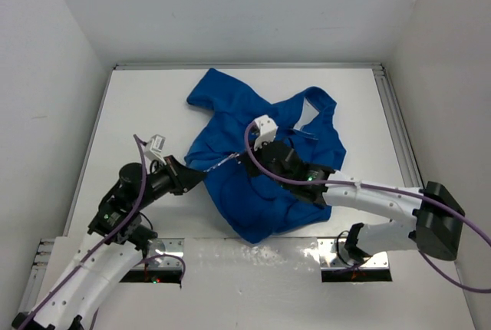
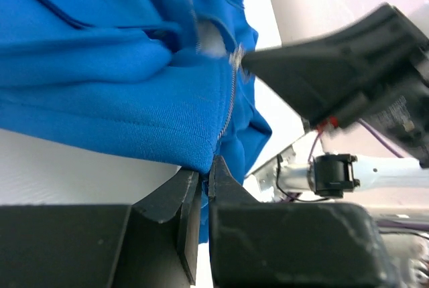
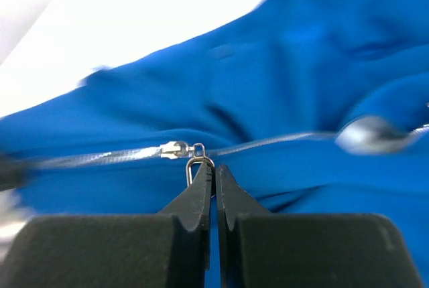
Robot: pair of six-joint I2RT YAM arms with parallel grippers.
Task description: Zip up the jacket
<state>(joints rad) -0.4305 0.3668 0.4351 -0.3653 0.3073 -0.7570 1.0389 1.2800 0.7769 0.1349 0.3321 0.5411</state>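
The royal-blue fleece jacket [image 1: 261, 153] lies crumpled mid-table. Its silver zipper [image 3: 100, 157] runs across the right wrist view, with the slider [image 3: 173, 149] near centre. My right gripper [image 3: 214, 169] is shut on the zipper pull [image 3: 194, 165], just below the slider; in the top view it [image 1: 249, 163] sits over the jacket's middle. My left gripper [image 2: 204, 174] is shut on the jacket's bottom hem [image 2: 194, 161] at the zipper's lower end [image 2: 224, 124]; in the top view it [image 1: 201, 174] is at the jacket's left edge.
White walls close in the table [image 1: 153, 100] on the left, back and right. A metal rail [image 1: 399, 130] runs along the right side. The right arm [image 2: 348, 80] shows in the left wrist view. Purple cables [image 1: 430, 199] trail from both arms.
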